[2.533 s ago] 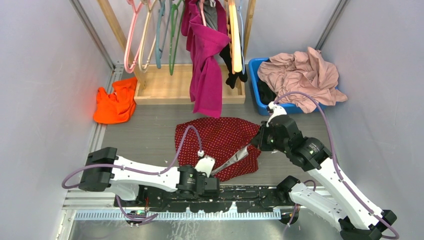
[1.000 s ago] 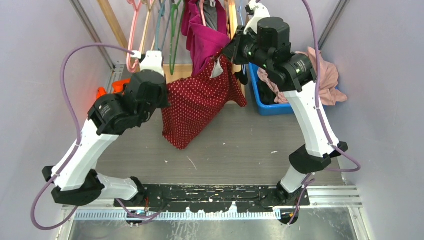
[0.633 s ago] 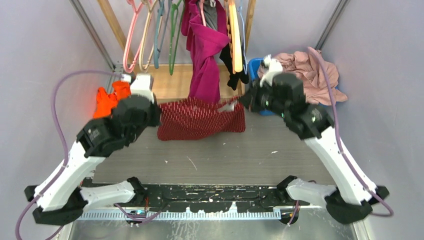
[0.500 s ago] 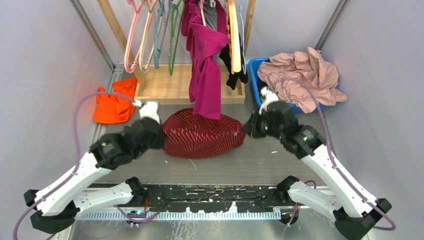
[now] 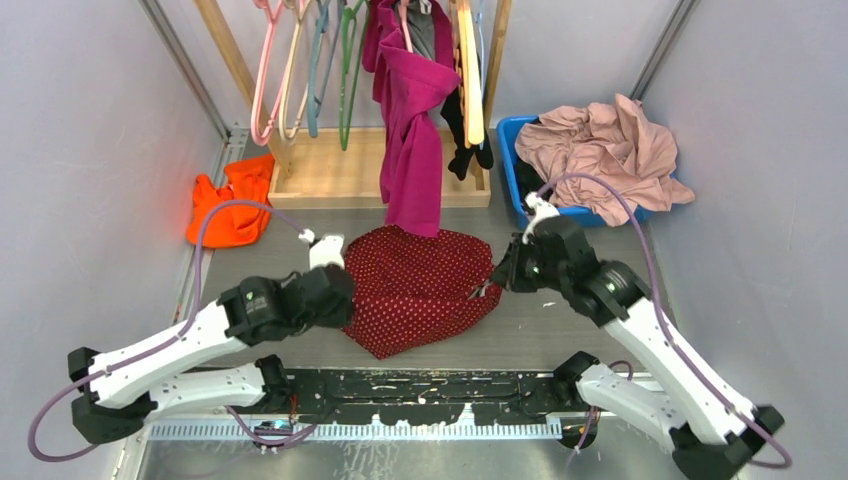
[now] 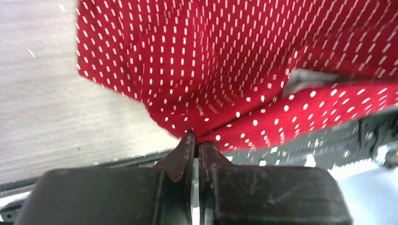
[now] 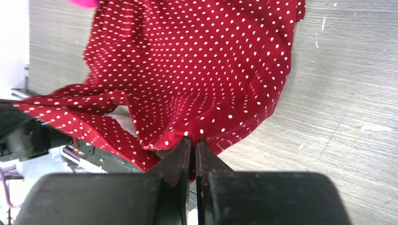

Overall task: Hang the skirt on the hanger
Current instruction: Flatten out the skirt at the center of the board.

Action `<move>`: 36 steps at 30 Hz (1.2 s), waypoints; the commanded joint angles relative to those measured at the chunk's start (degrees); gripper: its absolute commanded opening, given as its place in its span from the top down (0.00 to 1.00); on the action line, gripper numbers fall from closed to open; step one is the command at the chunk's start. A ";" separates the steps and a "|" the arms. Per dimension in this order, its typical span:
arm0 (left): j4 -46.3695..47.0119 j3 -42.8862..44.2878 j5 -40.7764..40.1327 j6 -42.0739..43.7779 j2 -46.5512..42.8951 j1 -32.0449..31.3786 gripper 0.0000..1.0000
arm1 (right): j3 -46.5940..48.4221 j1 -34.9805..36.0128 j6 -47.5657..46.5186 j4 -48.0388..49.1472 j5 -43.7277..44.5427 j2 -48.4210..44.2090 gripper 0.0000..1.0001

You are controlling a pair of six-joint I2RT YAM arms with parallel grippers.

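Note:
The dark red dotted skirt (image 5: 420,290) is held over the grey table, between my two arms. My left gripper (image 5: 346,292) is shut on the skirt's left edge; in the left wrist view its fingertips (image 6: 194,138) pinch a fold of the dotted fabric (image 6: 211,61). My right gripper (image 5: 490,284) is shut on the skirt's right edge; the right wrist view shows its tips (image 7: 192,141) clamped on a gathered fold of the skirt (image 7: 197,61). The thin pink hanger (image 5: 262,80) hangs on the rack at the back left, far from both grippers.
A wooden rack base (image 5: 340,180) stands at the back with several hangers, a green one (image 5: 346,90) and a tan wooden one (image 5: 470,80). A magenta garment (image 5: 412,160) hangs down to the skirt's far edge. Orange cloth (image 5: 230,208) lies left. A blue bin (image 5: 513,170) holds a pale pink garment (image 5: 600,150).
Both arms have come down and toward the near edge with the skirt, which was held high at the rack a second ago. It now hangs from both grippers over the table.

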 commanded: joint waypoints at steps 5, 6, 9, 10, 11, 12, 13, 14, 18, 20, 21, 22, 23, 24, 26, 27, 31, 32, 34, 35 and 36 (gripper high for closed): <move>6.19 19.88 13.74 19.66 13.54 26.60 0.98 | 27.66 -3.10 -7.85 7.53 4.99 26.03 0.99; 5.83 23.93 14.78 21.19 15.47 28.76 0.98 | 32.37 -4.34 -8.31 7.27 4.40 28.86 0.99; 4.20 39.39 17.63 25.50 21.80 34.99 0.99 | 47.87 -7.24 -9.18 6.11 2.83 36.41 0.99; 3.00 44.53 18.31 26.60 24.28 36.11 0.99 | 53.35 -7.54 -9.44 5.07 2.70 38.25 0.99; 1.25 50.69 18.48 27.58 26.07 36.58 0.99 | 58.14 -7.68 -9.65 3.69 2.41 39.54 0.99; -1.22 56.52 18.55 28.46 27.35 36.66 0.99 | 62.48 -7.68 -9.84 2.55 2.10 40.29 0.99; -3.34 61.64 18.67 28.98 28.10 36.67 0.99 | 65.52 -7.74 -9.88 1.79 1.44 40.27 0.99; -5.38 66.32 18.95 29.26 28.63 36.67 0.99 | 67.53 -7.70 -9.99 0.72 1.13 39.78 0.99; -8.88 68.70 22.13 28.59 25.47 36.63 0.98 | 62.90 -7.65 -9.77 -0.02 -0.95 33.38 0.99; -6.78 59.50 24.21 27.60 18.69 36.63 0.98 | 50.24 -7.69 -8.06 2.18 -3.90 27.23 0.99; -5.15 53.10 25.16 26.89 15.75 36.59 0.98 | 43.91 -7.66 -6.57 4.58 -5.53 24.24 0.99; -3.37 46.93 26.62 25.95 12.77 36.58 0.98 | 36.46 -7.62 -5.13 6.80 -7.10 21.38 0.99; -1.28 39.63 27.71 24.75 9.53 36.54 0.98 | 29.20 -7.53 -3.95 9.11 -8.33 18.51 0.99; 0.63 30.13 28.47 23.43 6.59 36.42 0.98 | 22.78 -7.34 -3.02 10.68 -8.73 16.17 0.99; 4.55 16.34 30.01 20.04 0.53 35.60 0.98 | 8.96 -6.23 -0.90 15.07 -8.31 11.54 0.99; 6.02 10.06 30.36 18.34 -2.30 35.01 0.97 | 3.20 -5.75 0.12 16.83 -8.35 10.13 0.98; 11.34 -10.04 31.43 11.01 -9.81 30.66 0.90 | -12.91 -1.72 4.86 21.96 -7.92 8.22 0.83; 11.94 -13.19 31.52 8.55 -10.96 28.91 0.87 | -15.31 0.11 6.19 22.48 -7.24 7.77 0.77; 12.31 -17.06 30.69 4.88 -12.75 24.73 0.75 | -18.81 3.99 8.66 22.58 -5.46 5.74 0.62; 12.20 -17.82 29.99 3.56 -13.48 22.23 0.69 | -19.95 5.40 9.86 22.34 -5.12 4.21 0.60; 10.99 -17.67 28.92 2.67 -13.90 20.10 0.68 | -20.30 6.77 11.06 21.31 -4.77 2.84 0.59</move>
